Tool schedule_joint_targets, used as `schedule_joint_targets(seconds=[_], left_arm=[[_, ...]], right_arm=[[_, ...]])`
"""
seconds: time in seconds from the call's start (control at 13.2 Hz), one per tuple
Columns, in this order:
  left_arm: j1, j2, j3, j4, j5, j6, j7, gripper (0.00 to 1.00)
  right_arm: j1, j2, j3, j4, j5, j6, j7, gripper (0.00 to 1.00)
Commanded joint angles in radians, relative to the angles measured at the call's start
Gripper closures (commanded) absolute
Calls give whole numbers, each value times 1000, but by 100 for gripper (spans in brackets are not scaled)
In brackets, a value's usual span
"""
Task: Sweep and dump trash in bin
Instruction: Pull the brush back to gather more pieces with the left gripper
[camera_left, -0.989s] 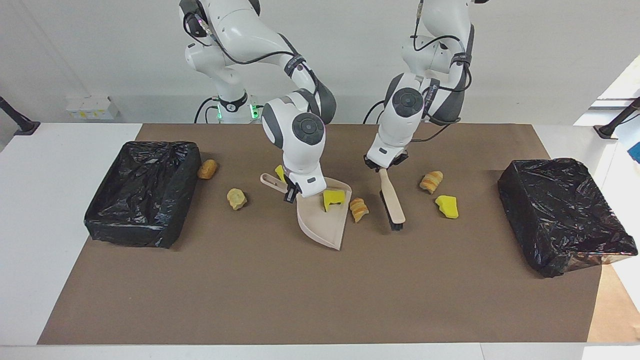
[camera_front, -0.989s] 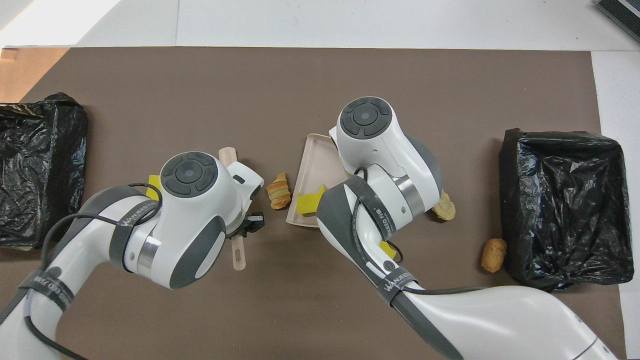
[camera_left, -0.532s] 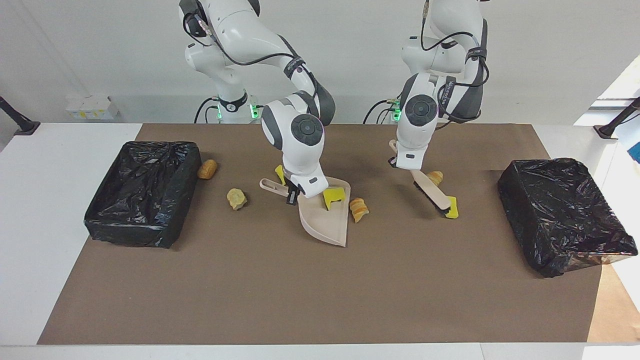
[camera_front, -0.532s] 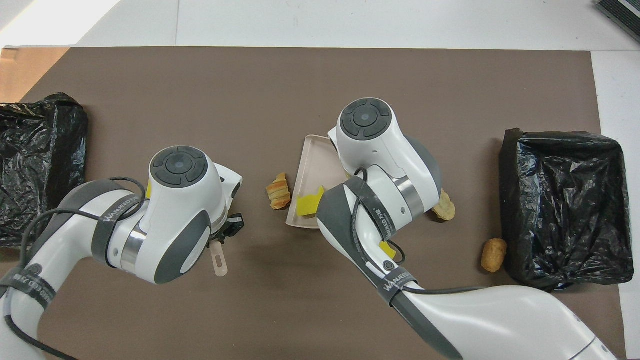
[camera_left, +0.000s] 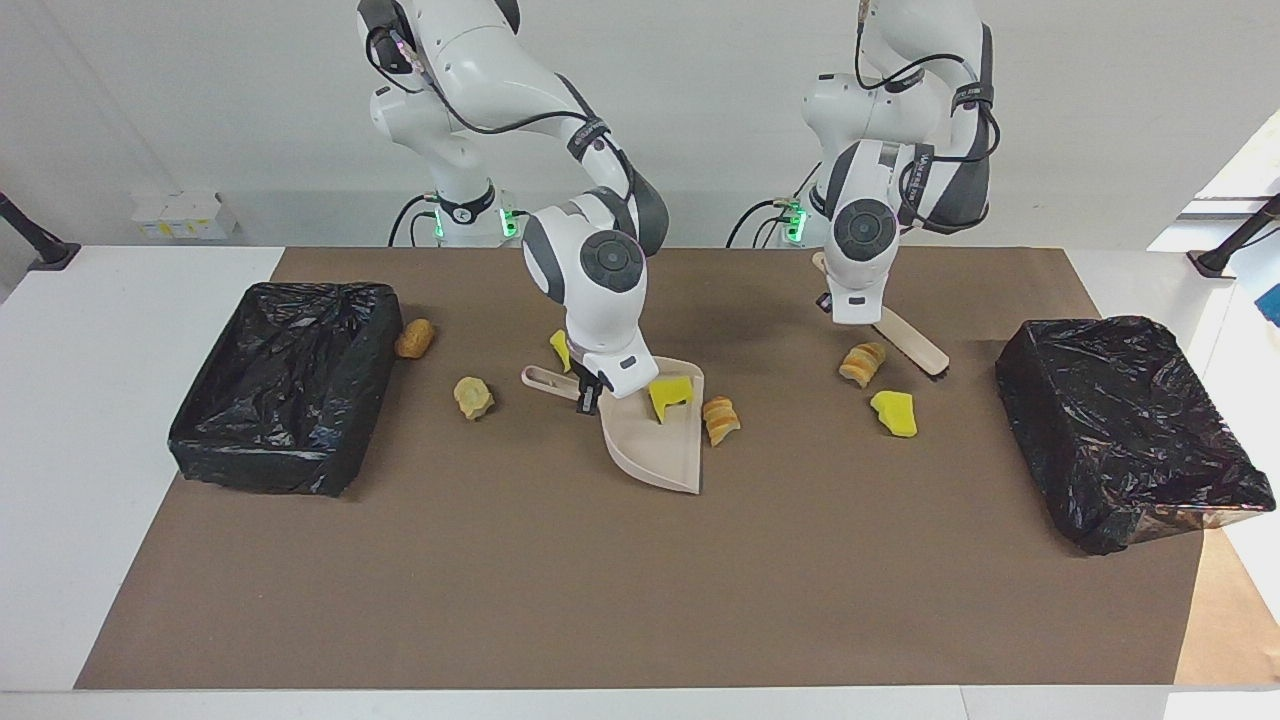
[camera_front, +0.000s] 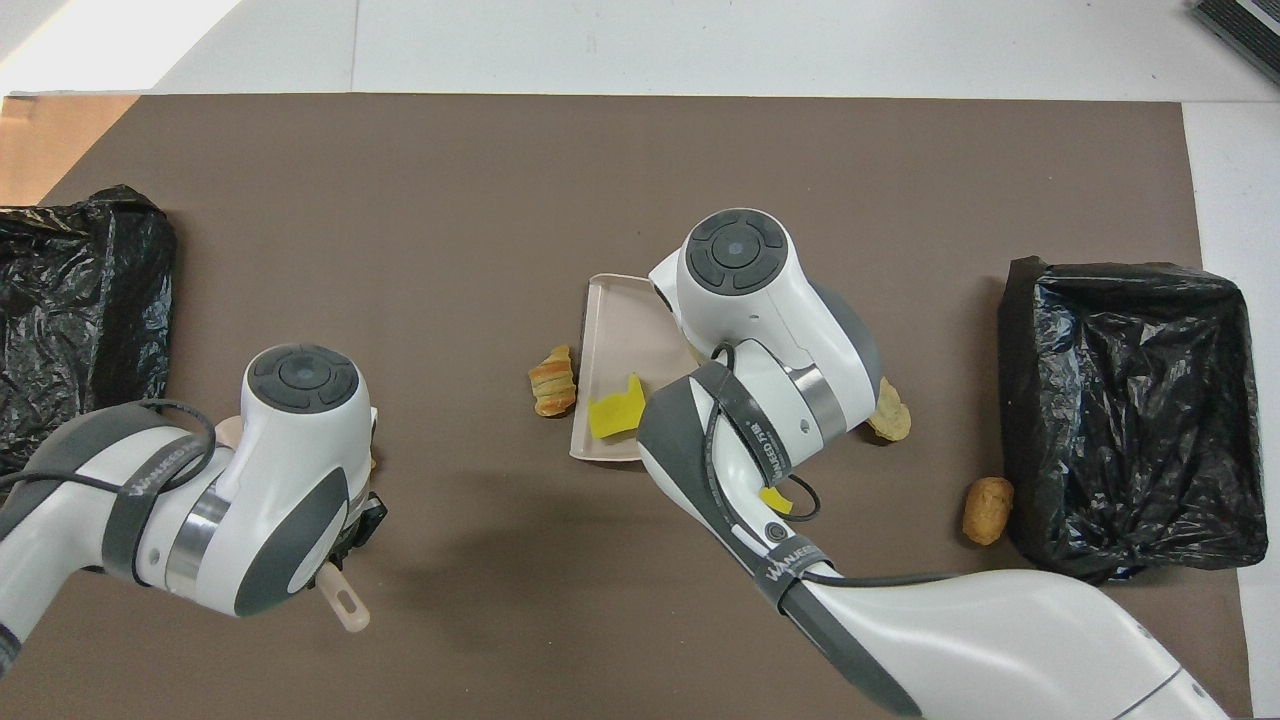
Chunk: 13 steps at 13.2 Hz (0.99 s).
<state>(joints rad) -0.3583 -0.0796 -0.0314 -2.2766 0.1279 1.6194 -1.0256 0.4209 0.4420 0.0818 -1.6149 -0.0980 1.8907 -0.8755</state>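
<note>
Centre of facing frame: my right gripper (camera_left: 592, 392) clamped on dustpan (camera_left: 655, 445) handle, yellow sponge chunk (camera_left: 669, 393) lying in pan, croissant piece (camera_left: 719, 419) touching pan edge. Upper right of centre: my left gripper (camera_left: 845, 312) closed on brush (camera_left: 912, 345), raised above croissant scrap (camera_left: 862, 363) and yellow chunk (camera_left: 894, 412). Tan lumps (camera_left: 473, 396) near bin (camera_left: 285, 385) at frame left.

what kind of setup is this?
Likely a robot lab bench: two arms at a white table with a brown mat, lined bins at each end, and scattered trash props.
</note>
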Motion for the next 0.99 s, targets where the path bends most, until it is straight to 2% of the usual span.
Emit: schedule_joint_targets(seconds=[0.0, 0.15, 0.38, 0.53, 0.76, 0.91], left_arm=[[9, -82, -15, -100, 9, 104, -5, 100], [9, -72, -15, -101, -25, 192, 47, 100], [42, -39, -13, -96, -85, 327, 243, 100], [35, -16, -15, -68, -117, 373, 263, 100], [4, 49, -18, 50, -125, 347, 326, 100], [-7, 93, -18, 142, -125, 274, 337, 100]], right_arm=[[4, -16, 7, -37, 3, 44, -7, 100], [4, -17, 7, -45, 3, 50, -7, 100], [6, -19, 7, -46, 3, 50, -7, 100], [9, -16, 7, -46, 1, 48, -7, 100], [10, -17, 7, -48, 0, 48, -7, 100], [9, -17, 7, -48, 0, 48, -7, 100]])
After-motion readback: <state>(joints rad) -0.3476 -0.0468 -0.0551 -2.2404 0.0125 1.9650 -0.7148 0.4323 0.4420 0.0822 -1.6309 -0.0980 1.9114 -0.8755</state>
